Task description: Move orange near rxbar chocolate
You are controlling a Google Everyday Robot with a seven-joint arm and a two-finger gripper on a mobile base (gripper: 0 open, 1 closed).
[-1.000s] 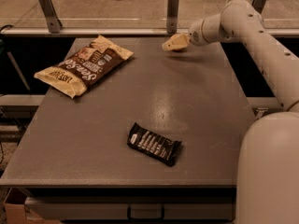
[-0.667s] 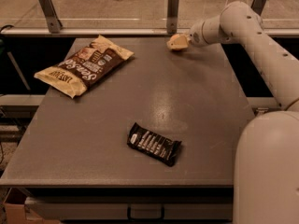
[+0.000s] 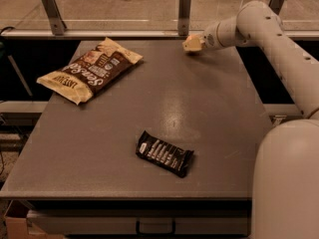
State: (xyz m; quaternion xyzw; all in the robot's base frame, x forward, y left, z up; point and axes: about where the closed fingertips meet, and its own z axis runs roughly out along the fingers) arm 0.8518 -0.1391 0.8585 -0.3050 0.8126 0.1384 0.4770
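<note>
The rxbar chocolate, a flat black-wrapped bar with white lettering, lies on the grey table near its front middle. My gripper is at the end of the white arm, low over the table's far edge right of centre, well away from the bar. Its tan tip points left. The orange barely shows; it is mostly hidden between my gripper's fingers.
A tan-and-brown chip bag lies at the far left of the table. A rail with metal posts runs behind the far edge. The robot's white body fills the lower right.
The gripper has moved slightly back toward the table's far edge. The bar and the chip bag have not moved.
</note>
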